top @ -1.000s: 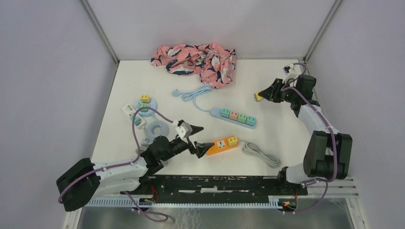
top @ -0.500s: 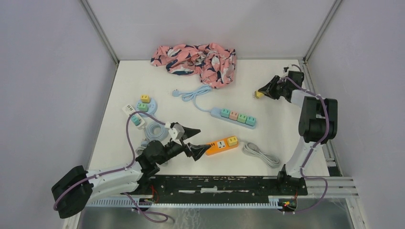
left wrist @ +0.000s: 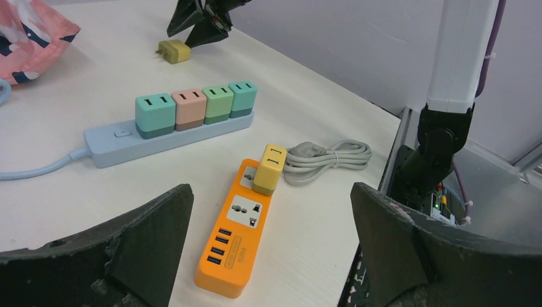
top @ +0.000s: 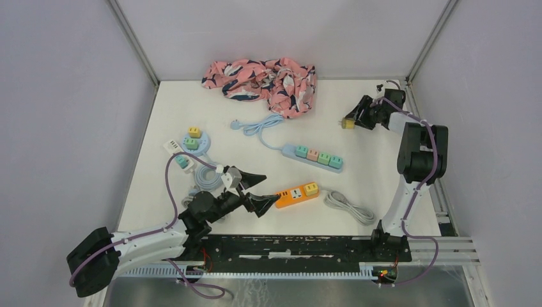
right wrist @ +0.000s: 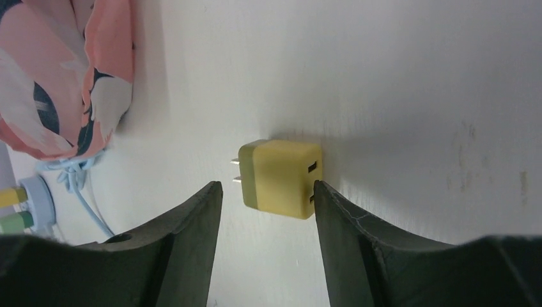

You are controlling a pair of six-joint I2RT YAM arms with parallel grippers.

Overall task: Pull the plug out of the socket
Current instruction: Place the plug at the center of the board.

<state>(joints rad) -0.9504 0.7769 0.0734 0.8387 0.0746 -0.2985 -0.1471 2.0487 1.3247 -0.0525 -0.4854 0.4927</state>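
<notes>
Count loose plug (right wrist: pixel 281 178) as removed: flat on table (top: pixel 383 167), well beyond orange power strip (top: pixel 293 195), between half-parted right gripper (right wrist: pixel 265 187) fingers, not clamped. Note left gripper (top: pixel 268 188) spread wide, empty, just short of strip. Left to pull: seated plug (left wrist: pixel 270 167) in strip's end socket.

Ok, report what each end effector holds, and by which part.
Nothing is held. The left end effector is open and empty; the yellow plug lies loose on the table between the right end effector's parted fingers.
</notes>
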